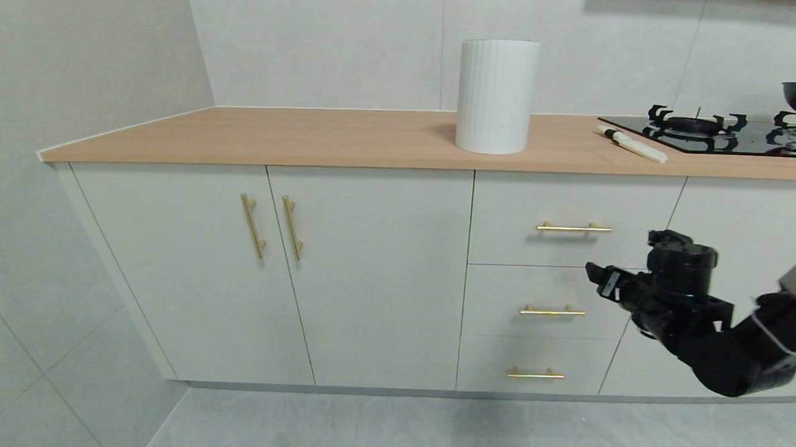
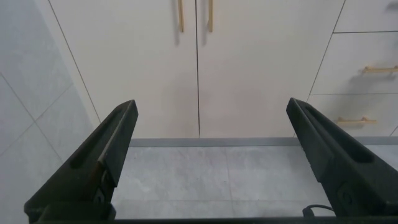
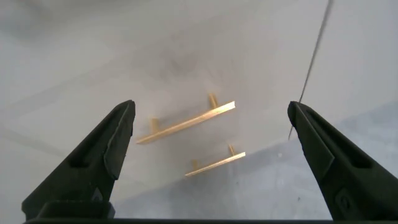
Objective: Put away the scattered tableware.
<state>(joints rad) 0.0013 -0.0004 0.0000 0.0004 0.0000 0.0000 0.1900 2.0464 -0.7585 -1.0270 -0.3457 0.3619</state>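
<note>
The right jaws gape wide and empty before the drawers (image 1: 502,288), the middle drawer handle (image 1: 553,311) at their eight o'clock; the left jaws, also wide, face the cupboard doors (image 2: 249,68). Closing off-centre on that slim bar could slip or scrape the front, while the white-handled utensil (image 1: 633,144) lies on the surface (image 1: 307,139) at twelve o'clock.

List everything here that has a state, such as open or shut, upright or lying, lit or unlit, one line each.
Cupboard doors, shut.
Drawers, all three shut.
White jar, upright on the counter.
Utensil, lying flat by the stove.
Burner, no flame showing.
Left gripper, open, empty.
Right gripper, open, empty.
</note>
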